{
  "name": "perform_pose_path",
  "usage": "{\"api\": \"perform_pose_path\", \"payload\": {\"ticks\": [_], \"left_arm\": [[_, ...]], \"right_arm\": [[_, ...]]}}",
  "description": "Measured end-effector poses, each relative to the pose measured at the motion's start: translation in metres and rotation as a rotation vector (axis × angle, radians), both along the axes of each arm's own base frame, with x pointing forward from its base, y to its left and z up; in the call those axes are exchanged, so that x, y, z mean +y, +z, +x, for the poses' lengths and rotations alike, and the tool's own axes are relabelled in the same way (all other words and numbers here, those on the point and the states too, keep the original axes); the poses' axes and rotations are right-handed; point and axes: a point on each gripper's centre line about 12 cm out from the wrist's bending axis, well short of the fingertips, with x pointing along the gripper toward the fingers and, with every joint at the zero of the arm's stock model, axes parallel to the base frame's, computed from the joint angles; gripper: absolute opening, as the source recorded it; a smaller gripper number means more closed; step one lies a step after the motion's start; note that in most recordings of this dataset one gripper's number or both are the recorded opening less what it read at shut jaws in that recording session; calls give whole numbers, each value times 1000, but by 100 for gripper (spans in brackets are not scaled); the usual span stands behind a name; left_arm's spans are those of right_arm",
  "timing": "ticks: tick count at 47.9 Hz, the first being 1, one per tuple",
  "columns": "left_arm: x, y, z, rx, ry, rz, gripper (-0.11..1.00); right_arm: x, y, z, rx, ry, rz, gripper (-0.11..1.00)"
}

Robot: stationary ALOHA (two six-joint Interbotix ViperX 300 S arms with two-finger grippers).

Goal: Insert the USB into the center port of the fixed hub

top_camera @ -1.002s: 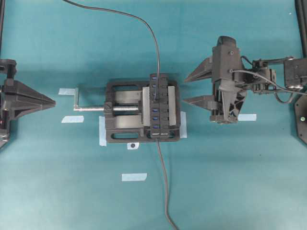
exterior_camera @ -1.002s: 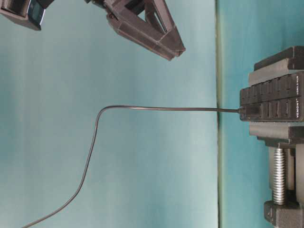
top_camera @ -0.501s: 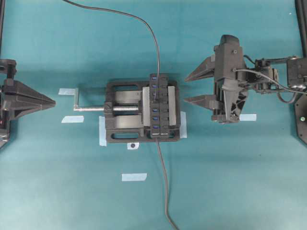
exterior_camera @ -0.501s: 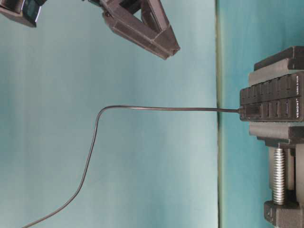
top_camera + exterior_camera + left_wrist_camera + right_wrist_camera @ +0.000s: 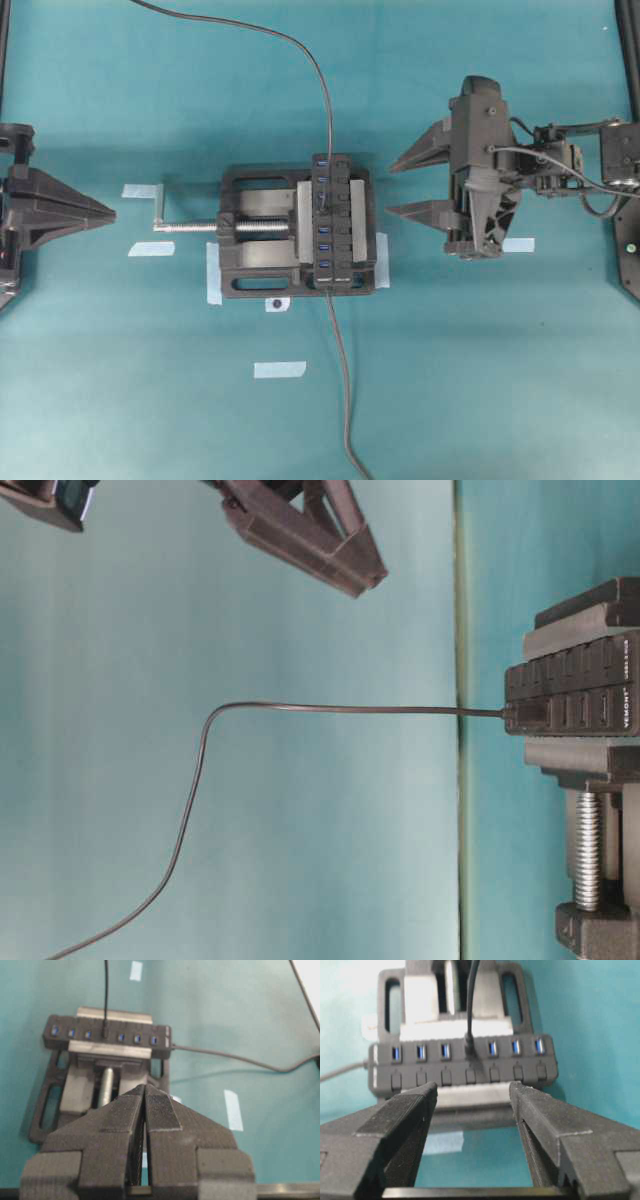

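Overhead view is showing the right gripper (image 5: 415,185) drawing slightly back toward the right edge of the table compared with a second ago, its jaws spread wide and holding nothing. The USB (image 5: 322,200) is already sitting in the center port (image 5: 469,1048) of the fixed hub (image 5: 335,222), its thin cable (image 5: 300,45) arching away toward the far edge of the table, so to my eye the insertion is done and the arm is simply clearing off. The left gripper (image 5: 100,212) is resting near the left edge, fingers pressed together and empty, well apart from the black vise (image 5: 250,232) that is clamping the hub.

How deeply the plug is seated is hard to judge: the port itself is hidden by the plug, and the right wrist view is blurring it. The table-level view is cutting off most of the right gripper and shows only one end of the hub.
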Motion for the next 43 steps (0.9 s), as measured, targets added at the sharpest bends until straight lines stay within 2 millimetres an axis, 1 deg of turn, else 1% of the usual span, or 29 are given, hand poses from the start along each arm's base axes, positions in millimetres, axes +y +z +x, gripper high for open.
{"api": "perform_pose_path", "payload": {"ticks": [15, 43], "left_arm": [[0, -2, 0, 25, 0, 0, 0], [0, 1, 0, 15, 0, 0, 0]], "right_arm": [[0, 0, 0, -1, 2, -3, 72], [0, 0, 0, 1, 7, -9, 72]]}}
